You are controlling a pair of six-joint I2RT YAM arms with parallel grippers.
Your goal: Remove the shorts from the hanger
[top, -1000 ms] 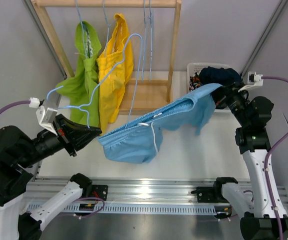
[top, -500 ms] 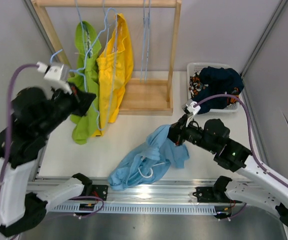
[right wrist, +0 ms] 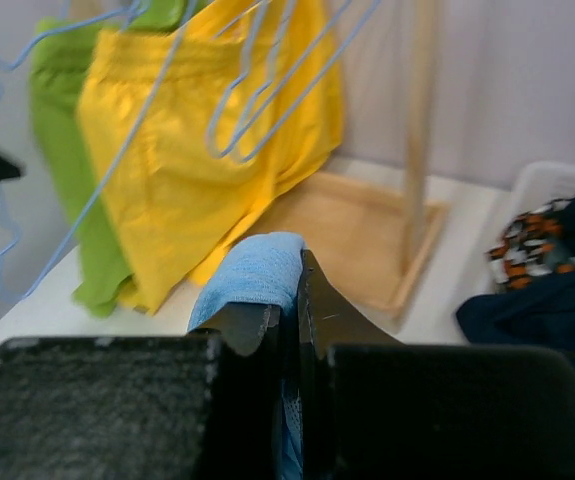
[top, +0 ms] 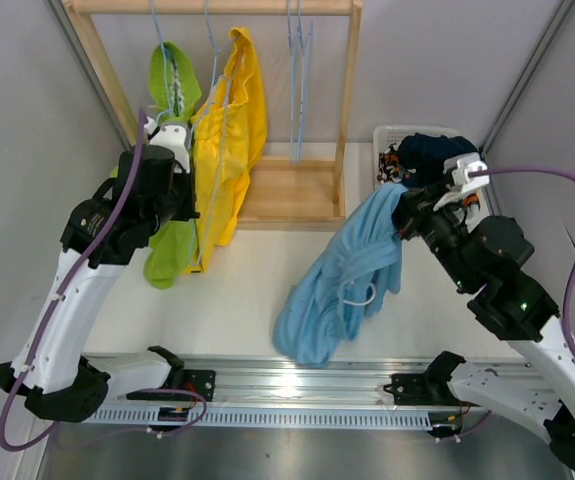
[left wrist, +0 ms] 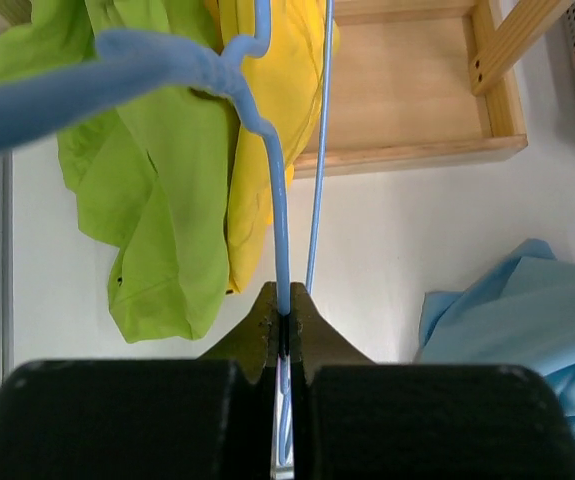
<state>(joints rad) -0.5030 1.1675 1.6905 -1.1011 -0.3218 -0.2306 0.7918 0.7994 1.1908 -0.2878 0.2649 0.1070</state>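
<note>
The right gripper [top: 405, 212] is clamped tight on a fold of the light blue shorts [top: 342, 280]. They are off any hanger and hang loose from its fingers, draping down and to the hand's left toward the near edge of the table [top: 217, 300]; whether the low end touches the table cannot be told. Close behind this hand sits a white basket [top: 382, 135] with the navy shorts [top: 437, 150] and the patterned shorts [top: 389, 160] heaped in it. From the wrist, the post of the wooden rack [right wrist: 422, 120] stands ahead of the fingers

The left gripper [left wrist: 283, 312] is pinched closed on the thin wire of a blue hanger [left wrist: 275, 200], which runs straight out ahead of its fingertips. Just beyond them the green shorts [left wrist: 157, 200] hang to the left of the wire and the yellow shorts [left wrist: 257, 120] behind it, the two pressed together and crowding the hanger's upper end. Further to this hand's right, bare hangers [top: 297, 70] hang from the rack's top rail
</note>
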